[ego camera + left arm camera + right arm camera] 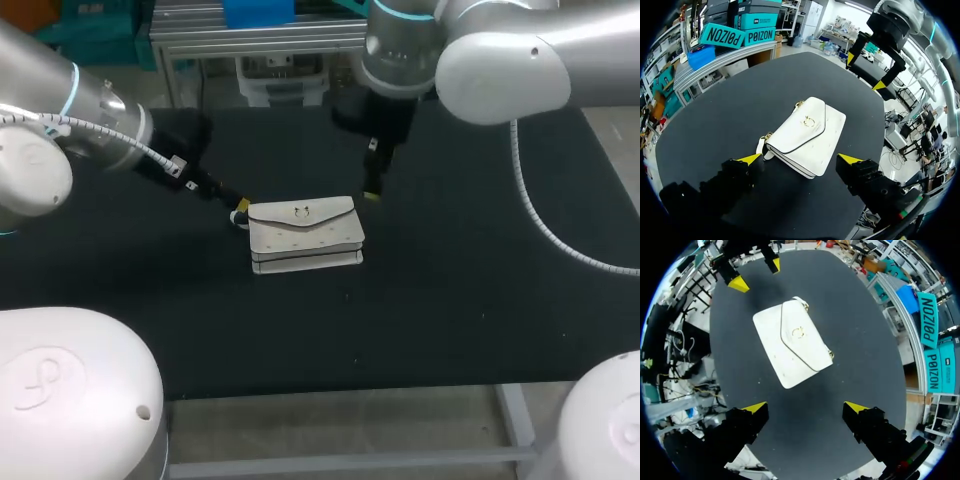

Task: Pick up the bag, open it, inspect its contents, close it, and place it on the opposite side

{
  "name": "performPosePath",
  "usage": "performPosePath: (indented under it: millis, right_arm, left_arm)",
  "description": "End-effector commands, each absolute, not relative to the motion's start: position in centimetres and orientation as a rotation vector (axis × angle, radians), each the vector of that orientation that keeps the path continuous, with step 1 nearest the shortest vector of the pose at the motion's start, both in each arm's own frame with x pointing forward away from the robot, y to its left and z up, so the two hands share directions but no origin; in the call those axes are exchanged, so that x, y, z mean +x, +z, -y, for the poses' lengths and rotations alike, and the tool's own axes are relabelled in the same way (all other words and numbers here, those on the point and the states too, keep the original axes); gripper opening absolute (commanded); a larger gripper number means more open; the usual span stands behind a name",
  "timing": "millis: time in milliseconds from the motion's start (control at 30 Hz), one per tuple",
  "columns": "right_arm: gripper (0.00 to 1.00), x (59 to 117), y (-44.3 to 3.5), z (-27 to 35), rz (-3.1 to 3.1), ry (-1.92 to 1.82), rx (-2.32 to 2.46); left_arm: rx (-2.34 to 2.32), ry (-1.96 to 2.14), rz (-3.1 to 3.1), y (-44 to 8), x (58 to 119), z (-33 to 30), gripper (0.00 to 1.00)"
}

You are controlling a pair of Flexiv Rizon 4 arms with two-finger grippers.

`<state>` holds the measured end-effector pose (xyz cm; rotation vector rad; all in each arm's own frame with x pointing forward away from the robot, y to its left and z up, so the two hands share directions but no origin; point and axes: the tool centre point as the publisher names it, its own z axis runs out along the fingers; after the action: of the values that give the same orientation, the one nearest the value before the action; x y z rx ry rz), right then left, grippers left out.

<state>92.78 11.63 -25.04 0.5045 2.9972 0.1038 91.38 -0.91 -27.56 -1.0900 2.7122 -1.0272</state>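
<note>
Seen from above, the white bag (pixel 305 235) lies flat with its flap closed near the middle of the black table (pixel 450 300). The left gripper (pixel 241 210) is at its left end and the right gripper (pixel 372 192) is near its far right corner. In the left wrist view the fingers (pixel 751 159) stand wide apart, with the near end of the bag between them. In the right wrist view the fingers (pixel 856 407) are also spread wide, and the bag lies ahead of them, apart.

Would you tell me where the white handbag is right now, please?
In the head view, the white handbag lies flat near the middle of the black table, with the left gripper at its left end and the right gripper beyond its right corner.
</note>
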Motion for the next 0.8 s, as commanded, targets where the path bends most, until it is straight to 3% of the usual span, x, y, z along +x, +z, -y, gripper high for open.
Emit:
performPosePath:
  millis: [33, 333, 800]
  right_arm:
    - [1.00, 93.5, -24.8, -11.9, -3.001, 0.125, 0.572]
    - [1.00, 94.5, -24.2, -11.3, -2.985, 0.234, 1.086]
    - [1.00, 96.1, -26.1, -11.2, -2.930, 0.258, 1.672]
  left_arm:
    - [-1.090, -1.027, -2.712, -27.5, 91.4, 0.9, 1.00]
    - [-2.067, -0.887, -2.234, -27.2, 93.6, 1.6, 1.00]
    - [-2.633, -0.636, -2.021, -29.9, 94.9, 0.9, 1.00]
